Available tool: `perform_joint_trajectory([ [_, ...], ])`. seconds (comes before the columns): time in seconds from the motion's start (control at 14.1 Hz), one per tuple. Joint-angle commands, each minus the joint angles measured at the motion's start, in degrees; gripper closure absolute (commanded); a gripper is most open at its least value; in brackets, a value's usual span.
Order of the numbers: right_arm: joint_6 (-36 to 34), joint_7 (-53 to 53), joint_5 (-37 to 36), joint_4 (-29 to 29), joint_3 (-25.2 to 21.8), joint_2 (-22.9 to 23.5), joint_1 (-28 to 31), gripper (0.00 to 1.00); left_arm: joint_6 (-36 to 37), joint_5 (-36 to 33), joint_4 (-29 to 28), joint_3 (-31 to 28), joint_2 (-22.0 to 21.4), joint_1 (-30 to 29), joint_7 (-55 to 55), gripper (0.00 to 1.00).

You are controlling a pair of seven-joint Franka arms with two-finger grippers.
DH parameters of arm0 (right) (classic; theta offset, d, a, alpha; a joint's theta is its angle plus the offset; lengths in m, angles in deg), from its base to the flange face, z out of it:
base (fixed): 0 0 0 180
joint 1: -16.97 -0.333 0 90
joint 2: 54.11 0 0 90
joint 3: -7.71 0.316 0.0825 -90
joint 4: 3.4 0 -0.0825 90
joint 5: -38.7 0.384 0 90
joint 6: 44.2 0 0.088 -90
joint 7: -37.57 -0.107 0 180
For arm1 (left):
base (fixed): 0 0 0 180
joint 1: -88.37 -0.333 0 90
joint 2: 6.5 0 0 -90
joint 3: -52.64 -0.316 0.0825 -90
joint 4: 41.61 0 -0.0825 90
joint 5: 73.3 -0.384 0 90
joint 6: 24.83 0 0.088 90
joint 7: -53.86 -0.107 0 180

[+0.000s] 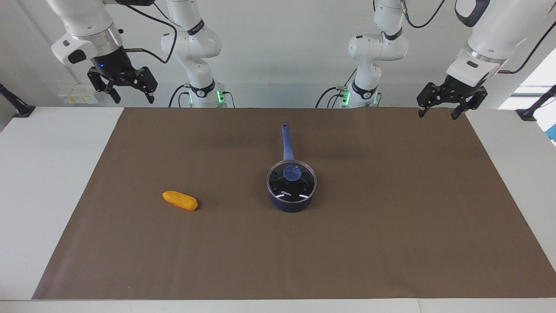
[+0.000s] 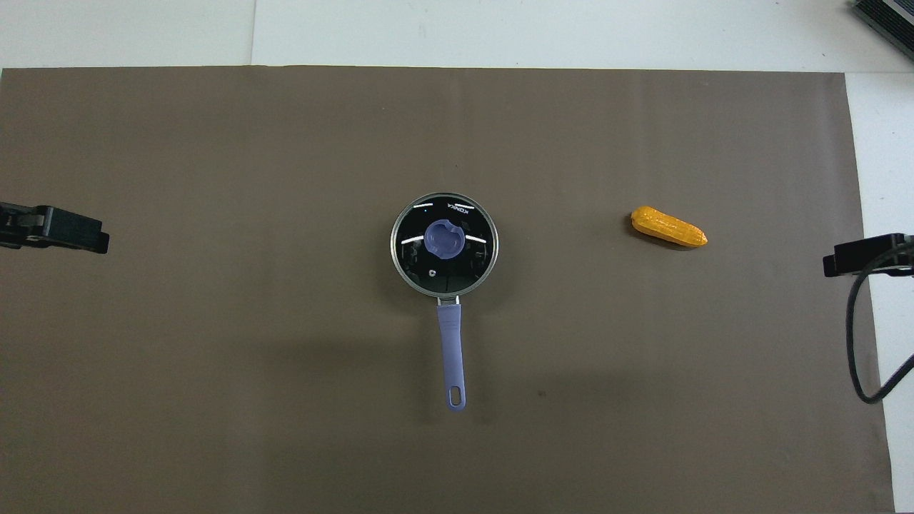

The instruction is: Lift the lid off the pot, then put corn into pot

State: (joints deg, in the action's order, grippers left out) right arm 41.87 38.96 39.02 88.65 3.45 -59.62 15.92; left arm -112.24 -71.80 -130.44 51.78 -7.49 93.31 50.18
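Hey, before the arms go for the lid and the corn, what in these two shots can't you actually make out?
- Pot inside: both views, glare on the lid hides whether anything is in it.
- Left gripper and right gripper: overhead view, cut off by the side edges.
- Corn underside: both views, hidden against the brown mat.
- Lettering on the lid: too small to read.

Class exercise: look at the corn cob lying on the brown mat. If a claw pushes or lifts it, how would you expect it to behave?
The corn is oblong with rounded ends and lies on its side, so a sideways push would probably roll it. Its bumpy surface may help a claw hold on. It looks small and stiff, likely light, though weight cannot be seen. It lies clear of the pot, so rolling should hit nothing.
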Motion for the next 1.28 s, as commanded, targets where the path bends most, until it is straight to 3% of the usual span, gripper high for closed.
perform_joint_trajectory([
  [0.0, 0.5, 1.26, -0.94, 0.24, 0.57, -0.3, 0.7, 0.0, 0.31, 0.69, -1.69, 0.16, -1.64, 1.29, -0.71, 0.0],
  [0.35, 0.42, 1.25, -0.94, 0.24, 0.57, -0.3, 0.7, 0.0, -2.23, 0.43, -1.78, 0.24, -0.68, 6.99, 2.17, 0.0],
  [1.21, 0.15, 1.52, -0.94, 0.59, 0.48, -0.47, 1.32, 0.0, -12.34, -0.62, -1.6, 0.33, 6.79, 18.87, 18.62, 0.0],
])
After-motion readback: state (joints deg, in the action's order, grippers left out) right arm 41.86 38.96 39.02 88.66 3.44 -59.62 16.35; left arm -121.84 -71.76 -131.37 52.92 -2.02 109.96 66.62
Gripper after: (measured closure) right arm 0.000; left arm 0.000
